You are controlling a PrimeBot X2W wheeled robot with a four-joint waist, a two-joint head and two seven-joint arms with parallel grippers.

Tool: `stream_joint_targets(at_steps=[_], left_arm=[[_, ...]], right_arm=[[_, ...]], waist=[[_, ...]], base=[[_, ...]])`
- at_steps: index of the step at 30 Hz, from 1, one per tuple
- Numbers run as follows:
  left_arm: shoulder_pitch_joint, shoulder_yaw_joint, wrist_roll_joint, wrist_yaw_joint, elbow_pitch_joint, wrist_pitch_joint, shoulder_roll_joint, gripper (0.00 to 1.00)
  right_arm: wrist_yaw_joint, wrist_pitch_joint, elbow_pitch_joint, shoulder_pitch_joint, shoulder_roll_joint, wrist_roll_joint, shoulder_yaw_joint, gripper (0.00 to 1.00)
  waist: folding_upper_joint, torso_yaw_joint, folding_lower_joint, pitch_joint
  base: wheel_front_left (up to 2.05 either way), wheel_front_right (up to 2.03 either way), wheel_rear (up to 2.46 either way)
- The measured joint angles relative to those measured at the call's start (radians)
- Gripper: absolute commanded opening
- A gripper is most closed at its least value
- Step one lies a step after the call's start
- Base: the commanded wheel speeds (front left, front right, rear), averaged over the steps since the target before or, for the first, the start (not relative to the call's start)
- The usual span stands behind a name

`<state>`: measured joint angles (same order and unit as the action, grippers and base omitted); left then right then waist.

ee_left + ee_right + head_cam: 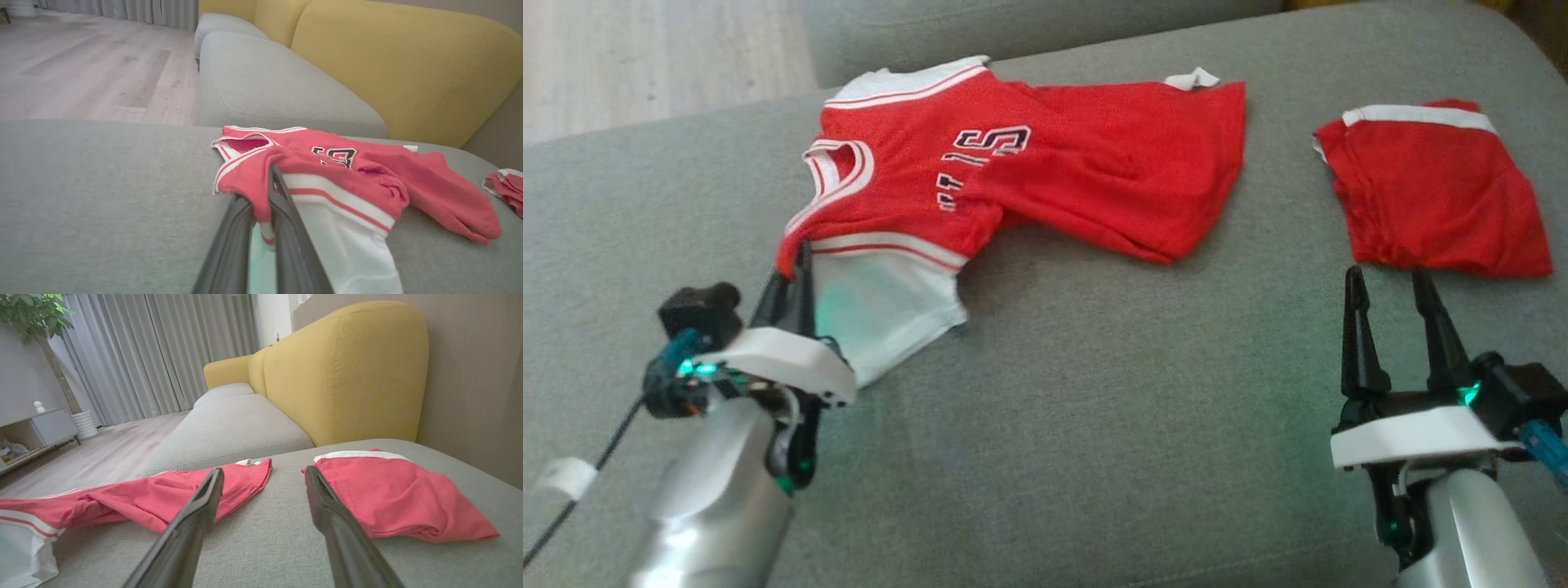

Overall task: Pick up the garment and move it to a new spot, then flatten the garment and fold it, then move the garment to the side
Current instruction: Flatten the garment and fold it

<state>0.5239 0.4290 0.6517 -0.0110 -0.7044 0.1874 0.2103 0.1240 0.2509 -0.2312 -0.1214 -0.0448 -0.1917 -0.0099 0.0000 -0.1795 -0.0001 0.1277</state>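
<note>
- The red jersey (1045, 163) lies rumpled across the middle of the grey sofa seat (1094, 384), nearer its far edge. The neckline (837, 167) points toward the left edge, and the body is folded over itself so part of the number is hidden.
- Its white sleeve (882, 314) spreads toward the near edge, just beside the left arm.
- The left gripper (798, 261) is clenched on a fold of red cloth at the shoulder, between neckline and sleeve. The left wrist view shows the fabric pinched between the two fingers, so the pick-up looks begun but not yet a lift.
- The right gripper (1390, 282) is released, fingers spread and holding nothing. It hovers over bare seat at the near edge of a folded pair of red shorts (1429, 196) by the right edge.
- Risks, as I judge them:
  - The pinch takes only a small fold at one corner, and slick mesh could slide out once the hanging weight comes on.
  - Lifted from one shoulder, the jersey would dangle and twist, which makes the flattening harder.
  - I cannot tell how many layers are caught; a single layer would let the rest trail and drag.
  - A move toward the right edge could sweep the hem into the shorts, or the spread right fingers could snag them.
  - Carried too far back, the cloth could catch the yellow backrest (343, 371).
</note>
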Motion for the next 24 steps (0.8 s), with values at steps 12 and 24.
stream_joint_targets(at_steps=[12,24], left_arm=[[-0.052,-0.005,-0.033,-0.075,0.041,-0.036,0.095,1.00],[-0.155,-0.010,-0.090,-0.104,0.267,0.062,0.027,1.00]], right_arm=[[0.000,0.000,-0.011,0.014,0.000,0.017,0.003,1.00],[0.000,0.000,-0.014,0.016,0.000,0.036,-0.012,1.00]], waist=[[0.0000,0.057,0.0000,-0.015],[0.0000,0.126,0.0000,-0.033]], base=[[0.00,0.00,0.00],[0.00,0.00,0.00]])
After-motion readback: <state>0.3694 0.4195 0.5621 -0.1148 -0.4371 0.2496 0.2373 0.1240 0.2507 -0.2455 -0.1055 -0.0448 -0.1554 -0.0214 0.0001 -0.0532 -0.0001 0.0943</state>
